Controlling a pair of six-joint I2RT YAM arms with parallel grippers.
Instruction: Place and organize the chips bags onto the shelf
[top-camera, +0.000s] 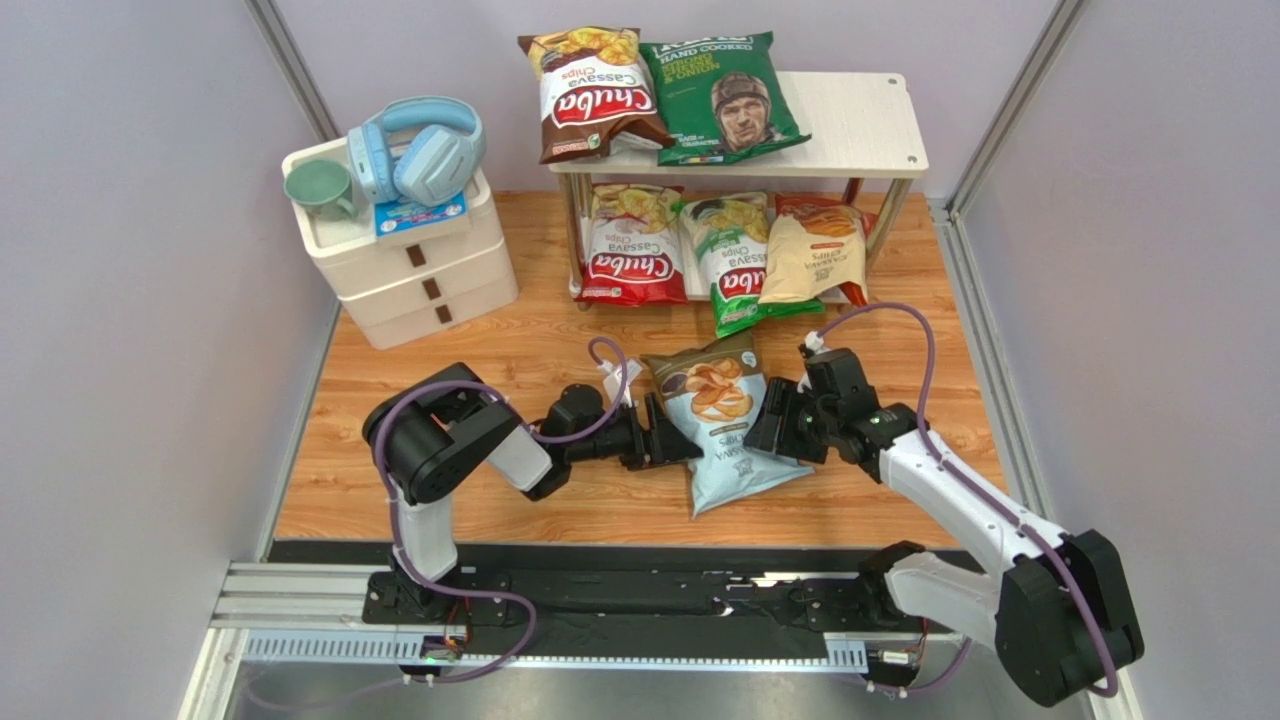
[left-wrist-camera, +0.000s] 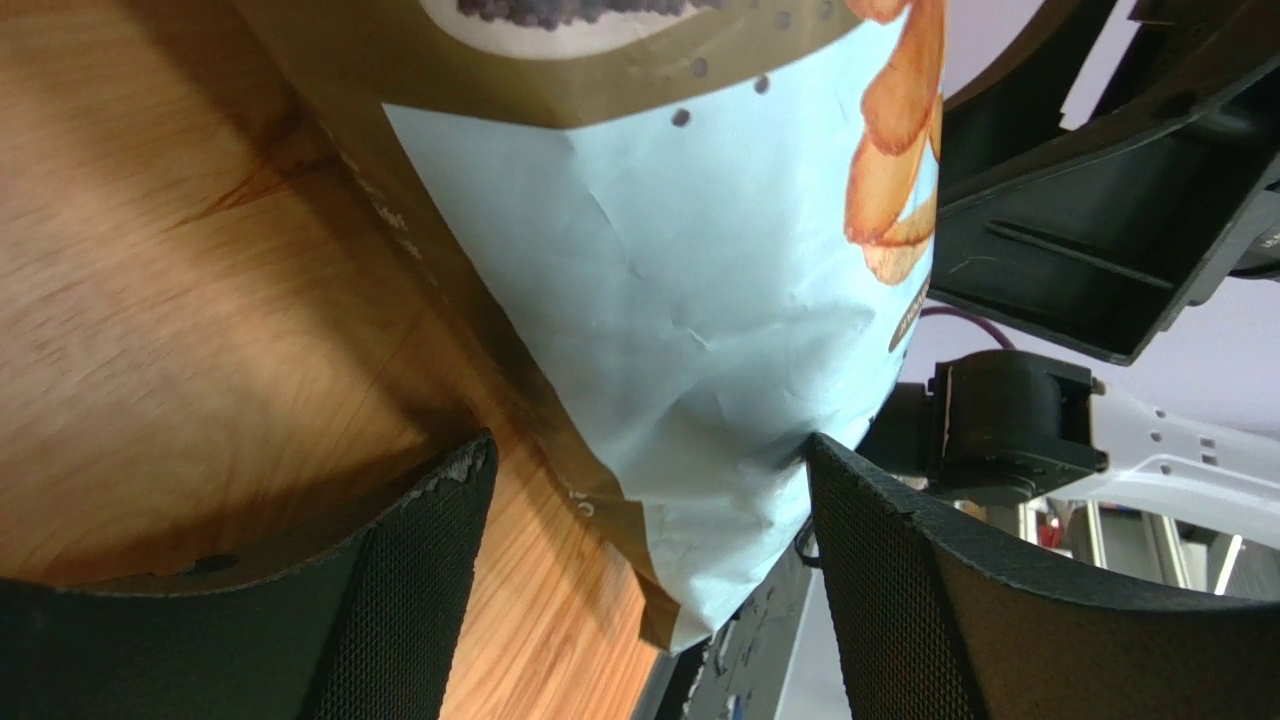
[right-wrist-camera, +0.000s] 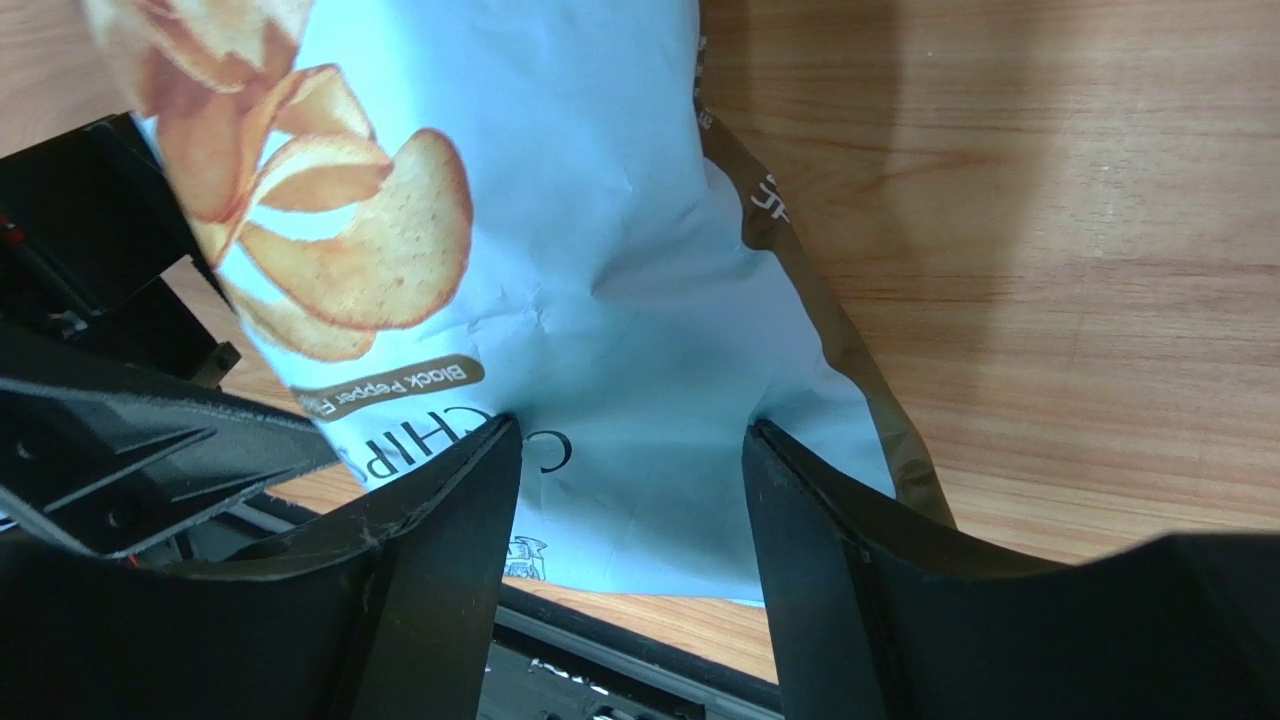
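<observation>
At the rear left of the wood-grain surface, a white three-drawer plastic unit is noted, with pale blue headphones and a green cup on top. The low two-tier shelf of pale wood boards on shiny metal legs is placed at the rear centre. On its top board a brown "Chuba" bag is laid beside a dark green bag bearing a man's face. On the lower tier a red "Chuba" bag, a green bag and a cream-orange bag are leaned side by side. The light blue glossy chips bag, printed with golden crisps and edged in brown, is found lying on the surface before the shelf, between the two arms. The left claw is held wide open astride a lower corner of this bag; one finger touches its edge, while bare wood is seen beside the other. The right claw is seen partly open, with the bag's face between its fingers; no firm pinch can be confirmed.
</observation>
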